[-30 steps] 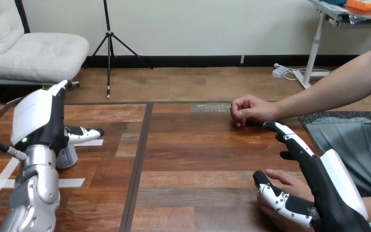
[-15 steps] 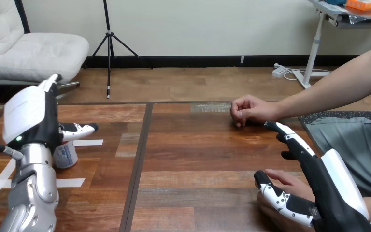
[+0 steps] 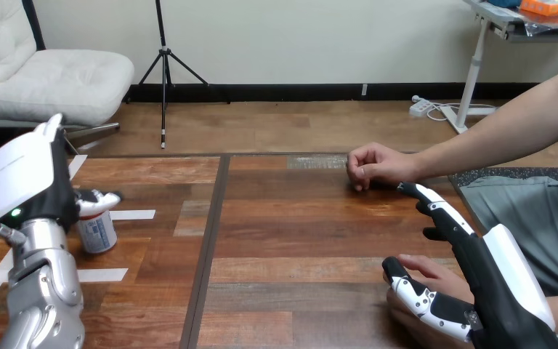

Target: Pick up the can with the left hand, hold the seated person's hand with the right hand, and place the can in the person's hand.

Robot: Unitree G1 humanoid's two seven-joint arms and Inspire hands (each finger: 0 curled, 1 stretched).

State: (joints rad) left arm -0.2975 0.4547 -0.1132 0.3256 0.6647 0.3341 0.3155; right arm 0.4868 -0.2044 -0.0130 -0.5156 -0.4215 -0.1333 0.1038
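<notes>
- At the near left of the wooden counter (image 3: 298, 240), the robot's left hand (image 3: 25, 178) has been drawn leftward over the last second. The small white cylindrical can with a blue label (image 3: 98, 231) is now uncovered just to the hand's right.
- The can has been left upright on the counter where it stood, between two white tape strips (image 3: 134, 214).
- The left hand is spread and seen from its back, so it cannot be told whether the can is touched at all.
- At the near right, the right hand (image 3: 505, 283) has not been moved. It is spread and held in the air above the person's near hand (image 3: 425, 267), not touching it, and no clasp is seen.
- The person's far hand (image 3: 374, 166) is kept closed on the counter.
- The pickup is judged not yet secured, so the left hand would have to be brought back onto the can before any handover.
</notes>
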